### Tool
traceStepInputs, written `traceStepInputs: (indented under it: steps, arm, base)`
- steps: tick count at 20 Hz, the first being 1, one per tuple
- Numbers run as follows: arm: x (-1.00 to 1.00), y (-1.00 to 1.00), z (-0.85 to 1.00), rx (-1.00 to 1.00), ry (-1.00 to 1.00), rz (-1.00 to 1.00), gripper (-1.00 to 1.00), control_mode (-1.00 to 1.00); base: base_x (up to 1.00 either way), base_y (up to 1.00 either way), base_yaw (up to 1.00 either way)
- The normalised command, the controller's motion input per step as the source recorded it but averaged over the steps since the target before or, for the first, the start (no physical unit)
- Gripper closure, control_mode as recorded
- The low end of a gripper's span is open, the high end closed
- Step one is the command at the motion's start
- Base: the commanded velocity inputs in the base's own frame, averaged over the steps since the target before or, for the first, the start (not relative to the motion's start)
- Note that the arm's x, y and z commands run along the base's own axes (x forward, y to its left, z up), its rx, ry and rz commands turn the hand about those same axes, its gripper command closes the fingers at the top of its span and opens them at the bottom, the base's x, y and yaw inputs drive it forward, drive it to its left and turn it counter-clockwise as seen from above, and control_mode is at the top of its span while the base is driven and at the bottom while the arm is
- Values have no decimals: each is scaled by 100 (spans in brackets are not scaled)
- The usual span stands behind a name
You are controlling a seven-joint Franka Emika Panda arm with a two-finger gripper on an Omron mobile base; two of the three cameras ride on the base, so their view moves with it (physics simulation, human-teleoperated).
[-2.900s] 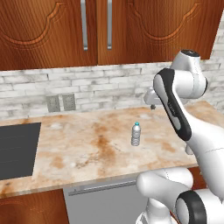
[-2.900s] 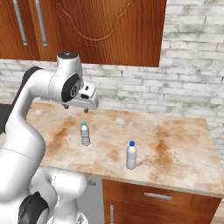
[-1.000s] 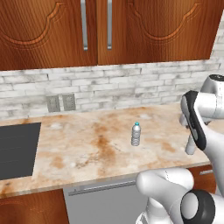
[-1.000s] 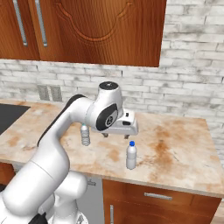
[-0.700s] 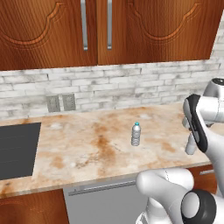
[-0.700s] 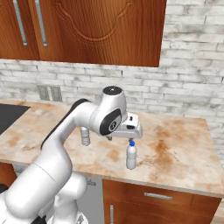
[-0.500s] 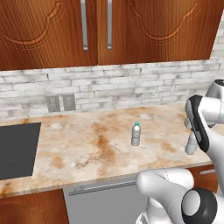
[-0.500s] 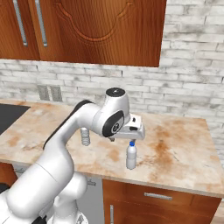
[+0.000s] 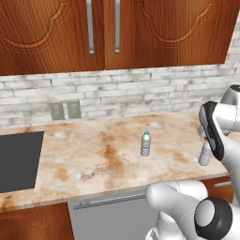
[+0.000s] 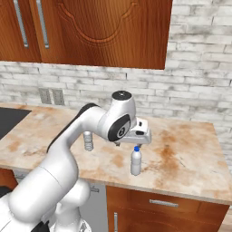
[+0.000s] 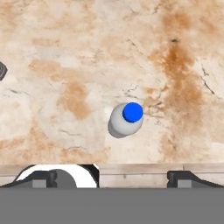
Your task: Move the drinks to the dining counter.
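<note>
Two water bottles stand upright on the marble worktop (image 10: 186,152) under the wooden cabinets. The blue-capped bottle (image 10: 135,162) is near the front edge, and in the hand view this blue-capped bottle (image 11: 126,118) shows from straight above. My gripper (image 10: 135,143) hangs just over its cap, pointing down, open, with nothing between its fingertips (image 11: 43,177). The teal-capped bottle (image 9: 146,144) stands farther left, mid-worktop, and in the right base view the teal-capped bottle (image 10: 88,141) is partly behind my arm. The dining counter is out of view.
A black cooktop (image 9: 18,159) is set into the worktop at the far left. A white brick wall with outlets (image 9: 65,110) backs the worktop, with wooden upper cabinets (image 9: 117,28) above. The worktop's front edge (image 10: 172,192) runs close in front of the blue-capped bottle.
The arm has swung right, away from the teal-capped bottle, and come down over the blue-capped one. The jaws have stayed open and both bottles stand where they were.
</note>
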Motion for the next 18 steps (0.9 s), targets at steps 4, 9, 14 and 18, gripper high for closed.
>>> traceStepInputs:
  steps: [4,9,14,18]
  arm:
    - [11,-8,-9,1,0,0,-100,-100]
    - [10,-5,-8,0,0,0,-100,-100]
    - [10,-5,-5,0,0,0,-100,-100]
    - [6,-7,-2,0,0,0,-100,-100]
  base:
    - [0,0,0]
    - [0,0,0]
    - [0,0,0]
    - [0,0,0]
